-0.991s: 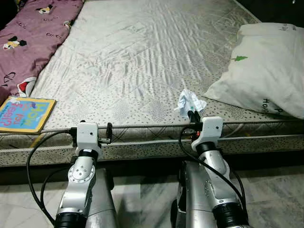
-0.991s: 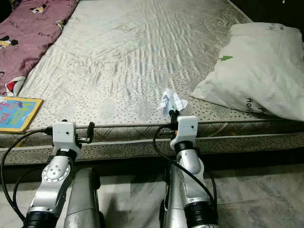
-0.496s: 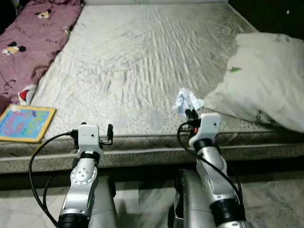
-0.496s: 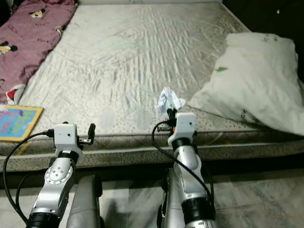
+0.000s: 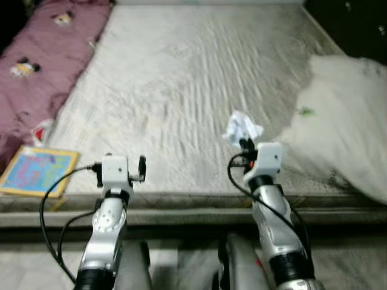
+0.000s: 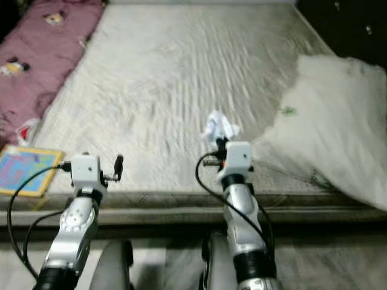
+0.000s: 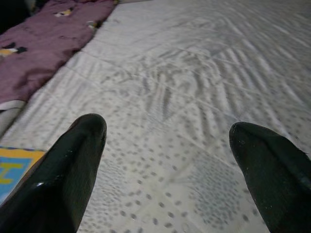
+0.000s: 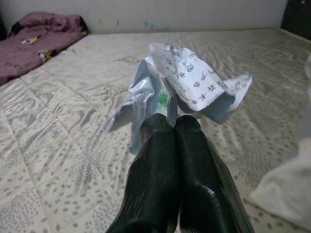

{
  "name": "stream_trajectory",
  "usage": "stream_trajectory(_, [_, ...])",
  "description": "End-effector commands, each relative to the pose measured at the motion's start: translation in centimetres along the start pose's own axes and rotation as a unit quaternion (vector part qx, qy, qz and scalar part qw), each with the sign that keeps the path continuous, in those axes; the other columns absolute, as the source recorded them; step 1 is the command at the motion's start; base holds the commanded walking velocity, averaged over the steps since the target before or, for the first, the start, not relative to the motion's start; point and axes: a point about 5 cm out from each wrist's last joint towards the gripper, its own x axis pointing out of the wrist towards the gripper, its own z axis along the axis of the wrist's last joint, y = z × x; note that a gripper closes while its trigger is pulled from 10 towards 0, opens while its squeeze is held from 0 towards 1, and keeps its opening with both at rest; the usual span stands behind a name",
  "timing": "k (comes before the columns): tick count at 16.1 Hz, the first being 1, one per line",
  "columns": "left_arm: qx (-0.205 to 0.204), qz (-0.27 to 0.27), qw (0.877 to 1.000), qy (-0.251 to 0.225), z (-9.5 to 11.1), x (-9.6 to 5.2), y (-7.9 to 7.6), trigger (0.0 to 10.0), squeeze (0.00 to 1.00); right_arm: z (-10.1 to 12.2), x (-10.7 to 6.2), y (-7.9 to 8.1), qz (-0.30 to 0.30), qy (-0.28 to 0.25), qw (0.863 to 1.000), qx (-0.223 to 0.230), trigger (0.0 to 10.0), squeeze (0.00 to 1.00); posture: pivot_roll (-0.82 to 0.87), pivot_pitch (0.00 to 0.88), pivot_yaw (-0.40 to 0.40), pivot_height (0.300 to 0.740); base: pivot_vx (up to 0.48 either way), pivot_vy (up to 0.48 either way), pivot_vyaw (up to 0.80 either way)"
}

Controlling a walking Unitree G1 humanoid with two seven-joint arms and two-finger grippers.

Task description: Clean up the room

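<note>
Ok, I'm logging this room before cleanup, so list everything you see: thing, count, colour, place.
Mattress: one, pale grey quilted, across the scene ahead.
Blanket: one, maroon with cartoon prints, on the mattress's left side.
Book: one, yellow-edged with blue cover, at the mattress's near left edge.
Pillow: one, white, on the mattress's right side.
Wrapper: one, crumpled white with print, pinched at the right pincer's tips, above the mattress.
Floor: pale tiles, below the mattress edge.
Left pincer: black fingers apart, over the mattress.
Right pincer: black fingers shut on the wrapper.
</note>
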Motion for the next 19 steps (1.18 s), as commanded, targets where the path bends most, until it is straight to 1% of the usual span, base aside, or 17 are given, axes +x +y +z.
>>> stream_trajectory(1, [0.004, 0.001, 1.000, 0.003, -0.24, -0.07, 0.16, 10.0, 0.00, -0.19, 0.15, 0.09, -0.003, 0.009, 1.000, 0.002, 10.0, 0.00, 0.05, 0.035, -0.014, 0.676, 0.000, 0.000, 0.00])
stream_trajectory(4, [0.005, 0.002, 1.000, 0.002, -0.30, -0.25, 0.23, 10.0, 0.00, -0.07, -0.02, 0.14, -0.001, 0.002, 1.000, -0.019, 10.0, 0.00, 0.06, 0.037, -0.015, 0.680, 0.000, 0.000, 0.00])
stream_trajectory(11, [0.004, -0.002, 1.000, 0.007, -0.45, -0.42, 0.12, 10.0, 0.00, -0.22, -0.24, -0.10, -0.010, 0.007, 1.000, -0.013, 10.0, 0.00, 0.06, 0.048, -0.013, 0.740, 0.000, 0.000, 0.00])
stream_trajectory(17, [0.014, -0.001, 1.000, -0.001, -0.30, -0.62, 0.04, 10.0, 0.00, -0.44, -0.41, -0.18, -0.012, 0.012, 1.000, -0.012, 10.0, 0.00, 0.06, 0.055, -0.016, 0.740, 0.000, 0.000, 0.00])
stream_trajectory(19, [0.004, 0.003, 1.000, 0.000, -0.27, -0.53, 0.13, 10.0, 0.00, -0.47, -0.42, -0.20, -0.012, 0.013, 1.000, -0.013, 10.0, 0.00, 0.06, 0.055, -0.016, 0.740, 0.000, 0.000, 0.00])
